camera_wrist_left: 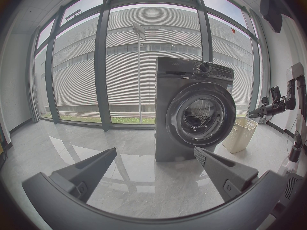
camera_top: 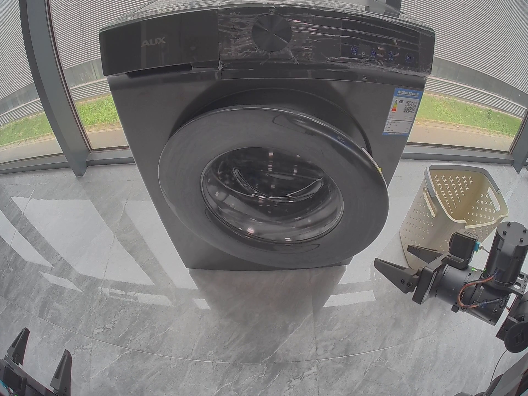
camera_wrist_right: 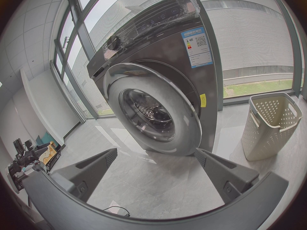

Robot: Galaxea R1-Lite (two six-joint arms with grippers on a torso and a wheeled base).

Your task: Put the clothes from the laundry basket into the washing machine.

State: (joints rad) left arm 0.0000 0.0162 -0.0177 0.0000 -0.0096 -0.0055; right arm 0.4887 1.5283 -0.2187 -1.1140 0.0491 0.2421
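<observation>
R hand (camera_top: 403, 260) & L hand (camera_top: 41, 353) are hanging wide, empty; washer door (camera_top: 181, 193) is sitting barely open, so R hand might be bumping it.

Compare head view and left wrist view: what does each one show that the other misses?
Head view adds: the laundry basket's inside, no clothes visible in it, and lit icons on the washing machine's panel. Left wrist view adds: the machine's side panel, a lamp post outside, a black box high on the wall. Both: machine, basket, grey floor, left gripper and right gripper, each open.
</observation>
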